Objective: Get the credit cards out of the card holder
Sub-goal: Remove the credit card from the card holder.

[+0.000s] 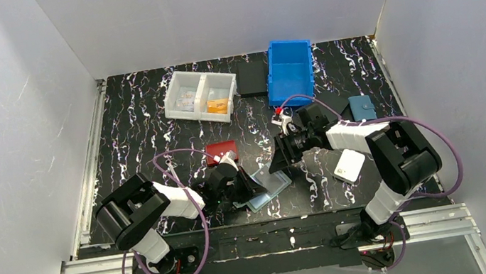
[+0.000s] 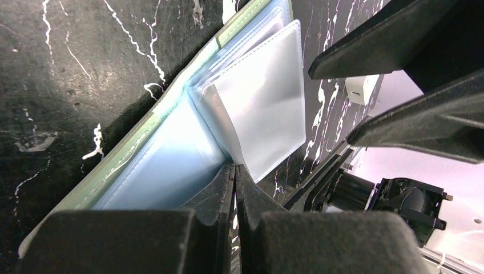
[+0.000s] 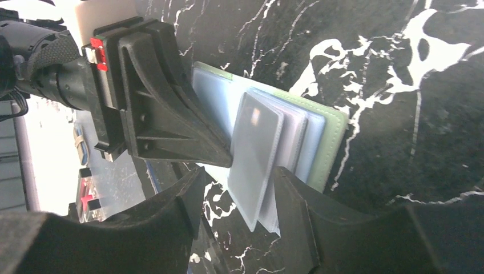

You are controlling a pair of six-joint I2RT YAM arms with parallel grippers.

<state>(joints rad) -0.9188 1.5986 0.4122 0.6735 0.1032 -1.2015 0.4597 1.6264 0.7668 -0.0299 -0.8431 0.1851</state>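
Near edge: we see the sage-green folding card holder (image 1: pixel 270 185) lying open close to the front lip of the black white-veined table (image 1: pixel 133 138), between the two arms.
Room left: bare table runs from the left arm out to the side rail.
Room right: the white box (image 1: pixel 349 165) lies near the right arm, clear of the holder.
Room behind: the red wallet (image 1: pixel 220 151) sits just beyond the left gripper (image 1: pixel 244 188). The white two-compartment bin (image 1: pixel 200 94), the black square pad (image 1: pixel 252 77) and the blue plastic bin (image 1: pixel 290 71) stand close together at the far edge. A small blue wallet (image 1: pixel 363 107) lies far right.
Left gripper: clenched tight, fingers (image 2: pixel 220 188) pressed together, their tip at the fold where the clear sleeves meet. We cannot tell whether a sleeve is pinched.
Right gripper (image 3: pixel 240 177): released, fingers spread on either side of the fanned sleeves, and we see no clamp on them.
Holder look: green cover (image 3: pixel 330 149) flat on the table, a stack of clear plastic sleeves (image 2: pixel 262 97) fanned up from the spine.
Card: what looks like a light-blue credit card (image 2: pixel 162 165) shows through the flat pocket beside the left fingers.
Fanned sleeves: frosted, and we cannot tell what they hold.
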